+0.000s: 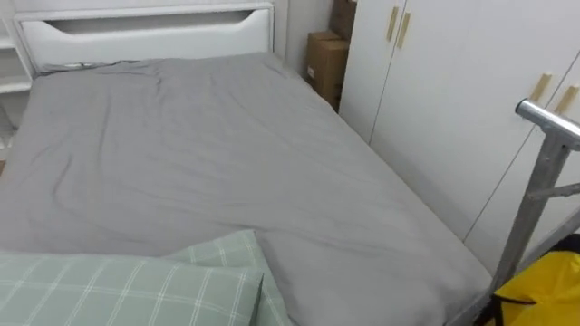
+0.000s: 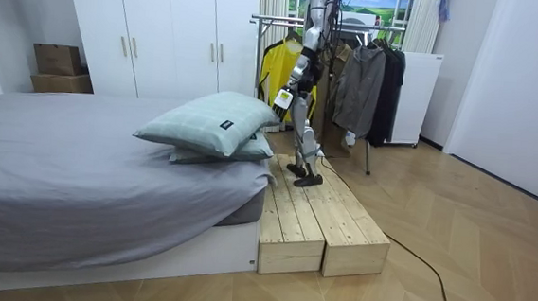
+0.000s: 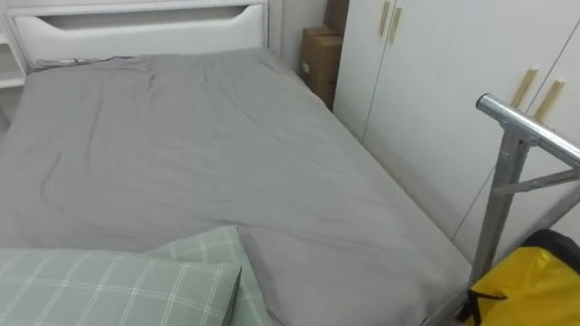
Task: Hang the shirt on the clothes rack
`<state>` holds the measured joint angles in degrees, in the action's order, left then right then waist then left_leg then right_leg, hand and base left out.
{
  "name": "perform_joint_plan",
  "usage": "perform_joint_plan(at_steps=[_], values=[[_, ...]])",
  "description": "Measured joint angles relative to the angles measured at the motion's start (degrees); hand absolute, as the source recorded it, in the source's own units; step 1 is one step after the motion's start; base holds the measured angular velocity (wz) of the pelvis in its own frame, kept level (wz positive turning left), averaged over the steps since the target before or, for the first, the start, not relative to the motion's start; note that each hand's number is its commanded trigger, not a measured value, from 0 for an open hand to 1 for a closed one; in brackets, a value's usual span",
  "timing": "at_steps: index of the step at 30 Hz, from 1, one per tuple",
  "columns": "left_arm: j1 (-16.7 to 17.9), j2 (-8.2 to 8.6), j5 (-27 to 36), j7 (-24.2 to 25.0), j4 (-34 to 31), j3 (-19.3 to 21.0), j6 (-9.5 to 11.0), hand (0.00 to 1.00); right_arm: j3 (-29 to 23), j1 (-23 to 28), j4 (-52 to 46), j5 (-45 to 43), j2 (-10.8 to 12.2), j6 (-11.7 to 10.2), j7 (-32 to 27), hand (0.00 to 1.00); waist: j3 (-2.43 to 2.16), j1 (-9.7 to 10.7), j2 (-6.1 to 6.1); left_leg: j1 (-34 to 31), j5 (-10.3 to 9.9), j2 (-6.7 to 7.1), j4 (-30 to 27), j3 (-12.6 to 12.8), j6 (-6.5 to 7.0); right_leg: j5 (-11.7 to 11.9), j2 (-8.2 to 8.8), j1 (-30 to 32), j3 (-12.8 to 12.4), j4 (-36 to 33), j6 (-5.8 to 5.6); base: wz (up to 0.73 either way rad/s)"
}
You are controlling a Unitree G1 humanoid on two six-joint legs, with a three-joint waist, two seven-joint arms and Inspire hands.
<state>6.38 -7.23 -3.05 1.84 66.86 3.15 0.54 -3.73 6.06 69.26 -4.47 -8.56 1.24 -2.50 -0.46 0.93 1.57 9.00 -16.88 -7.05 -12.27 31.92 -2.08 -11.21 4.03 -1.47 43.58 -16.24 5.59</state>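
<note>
While the robot stands upright on the wooden platform [image 2: 321,225] at the corner of the bed [image 1: 199,154], we see its left hand [image 2: 285,96] in the room view. It hangs low at the robot's side, on the side turned toward that camera. The hand is too small there for us to tell whether its fingers are apart, together or clamped on anything.

The clothes hang on the clothes rack [image 2: 288,21] just behind the hand. We note a yellow garment [image 2: 273,65] directly behind the hand. A grey jacket [image 2: 359,86] and a dark garment [image 2: 388,83] hang farther along the rail toward the room view's right. In the eye views, one end of the rack's metal frame and a fold of the yellow garment appear at the lower right.

Ahead of the hand and below it, toward the room view's left, two pillows are stacked on the bed's near corner. The upper one is a green checked pillow [image 2: 209,123]. The grey sheet [image 1: 136,199] beyond them lies flat with light creases and runs up to the white headboard [image 1: 145,32]. To the right of the bed in the eye views stands a white wardrobe [image 1: 453,91]. Cardboard boxes [image 1: 326,59] are stacked between it and the headboard.
</note>
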Motion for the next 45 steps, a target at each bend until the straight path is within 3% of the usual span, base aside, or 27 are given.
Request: perform_joint_plan(at_steps=[1,3,7,9,12,14,17,22,26,28,32,35,40,42,45], values=[[-0.1,-0.04,0.0,0.0,0.1,0.0,-0.4,0.00,-0.3,0.3,0.1,0.0,0.0,0.0,-0.1,0.00,-0.01,0.9,-0.06,-0.3,0.1,0.01,-0.1,-1.2,0.30,0.2,0.10,0.0,-1.5,-0.2,-0.36,0.91],[-0.1,-0.65,-0.1,0.1,0.1,-0.3,-1.5,0.00,-2.2,0.9,1.7,-0.6,-0.2,0.3,-1.1,0.00,0.20,3.8,-0.12,-0.6,0.6,0.51,0.2,-6.3,1.27,1.0,0.16,-0.2,-11.4,-1.0,-2.20,1.10],[0.0,-1.70,0.1,0.1,0.0,-1.1,-2.4,0.00,-2.7,2.1,4.2,-3.1,-0.6,3.8,-3.0,0.00,0.22,4.4,-0.47,-1.9,1.2,2.00,0.5,-12.3,2.18,0.9,0.51,-0.7,-18.4,-1.3,-4.39,0.88],[0.3,-1.92,0.2,0.0,0.0,-0.9,-2.6,0.00,-2.7,2.6,4.3,-3.6,-0.5,5.2,-3.2,0.00,0.59,4.3,-0.51,-2.9,1.5,3.11,0.6,-14.9,2.75,0.6,0.96,-0.8,-21.3,-1.1,-5.45,0.63],[0.4,-2.46,0.2,0.0,0.1,0.0,-2.6,0.00,-2.5,1.8,4.1,-6.9,-0.6,5.5,-3.6,0.00,0.59,3.1,-0.57,-3.6,1.7,3.95,0.6,-16.3,3.01,0.6,0.46,-1.8,-22.3,1.7,-6.48,0.23],[0.6,-3.05,0.1,-0.5,0.1,1.5,-2.8,0.00,-2.5,1.0,3.3,-7.0,-0.5,5.7,-3.6,0.00,0.56,2.5,-0.60,-3.7,1.7,4.02,0.7,-16.5,3.06,0.8,0.13,-2.0,-23.6,2.7,-6.71,0.02],[1.6,-3.80,-0.7,-2.7,0.4,2.4,-3.2,0.00,-1.9,0.3,1.3,-6.4,-0.6,5.7,-3.6,0.00,0.47,1.4,-0.61,-4.1,1.7,4.08,0.5,-17.6,3.06,0.9,-0.14,-2.7,-23.6,3.8,-6.86,0.20],[4.6,-3.73,-3.5,-5.1,1.6,2.4,-4.9,0.00,-1.7,-1.4,0.8,-0.7,0.0,3.9,-1.8,0.00,0.38,-0.1,-0.28,-4.4,1.9,4.68,0.4,-19.0,2.99,1.0,-0.52,-3.8,-24.3,5.7,-7.04,0.18],[7.2,-3.08,-4.5,-5.2,1.7,2.4,-5.7,0.00,0.4,-1.8,0.0,1.6,0.9,1.5,0.3,0.00,0.59,0.0,0.21,-4.8,2.0,4.66,-0.1,-20.6,2.90,1.0,-0.57,-4.6,-24.4,6.4,-7.05,0.21],[6.8,-2.86,-5.2,-5.2,1.6,2.4,-6.2,0.00,0.6,-1.7,0.2,4.3,1.3,0.9,1.2,0.00,0.83,0.1,0.64,-5.3,2.0,4.69,-0.6,-21.6,2.90,1.0,-0.55,-5.0,-24.6,6.7,-7.06,0.27],[6.5,-2.84,-6.8,-5.2,0.9,2.3,-6.5,0.00,1.3,-1.7,1.0,6.7,1.2,0.0,2.5,0.00,0.86,0.5,0.72,-5.6,2.0,4.74,-0.9,-22.8,2.90,1.0,-0.56,-5.3,-24.7,6.7,-7.07,0.15],[6.2,-2.84,-7.9,-5.3,-0.4,2.2,-6.6,0.00,1.3,-1.6,2.1,6.7,1.0,-0.5,2.7,0.00,0.83,0.5,0.46,-5.5,2.0,4.70,-0.7,-22.7,2.90,1.0,-0.75,-5.3,-26.3,6.8,-7.07,0.00],[5.7,-2.82,-8.2,-5.3,-1.2,2.4,-7.0,0.00,1.2,-1.3,2.1,6.7,0.2,-0.7,3.2,0.00,0.64,1.1,-0.78,-5.3,2.0,4.76,-1.0,-22.5,2.89,1.0,-0.91,-5.6,-26.9,6.7,-7.06,-0.01],[5.0,-2.79,-10.5,-5.3,-1.3,2.4,-7.2,0.00,0.8,-0.7,2.0,6.7,-0.2,-0.9,3.4,0.00,0.64,1.1,-1.24,-5.2,2.0,4.76,-0.9,-22.5,2.84,1.0,-1.09,-5.5,-28.6,6.7,-7.06,0.00],[4.4,-2.79,-11.5,-5.3,-1.3,2.4,-7.2,0.00,0.1,-0.3,1.9,6.7,-0.1,-1.1,3.8,0.00,0.67,1.0,-1.20,-4.9,2.1,4.77,-0.5,-22.4,2.62,1.0,-1.27,-5.5,-29.6,6.7,-7.06,-0.04]])
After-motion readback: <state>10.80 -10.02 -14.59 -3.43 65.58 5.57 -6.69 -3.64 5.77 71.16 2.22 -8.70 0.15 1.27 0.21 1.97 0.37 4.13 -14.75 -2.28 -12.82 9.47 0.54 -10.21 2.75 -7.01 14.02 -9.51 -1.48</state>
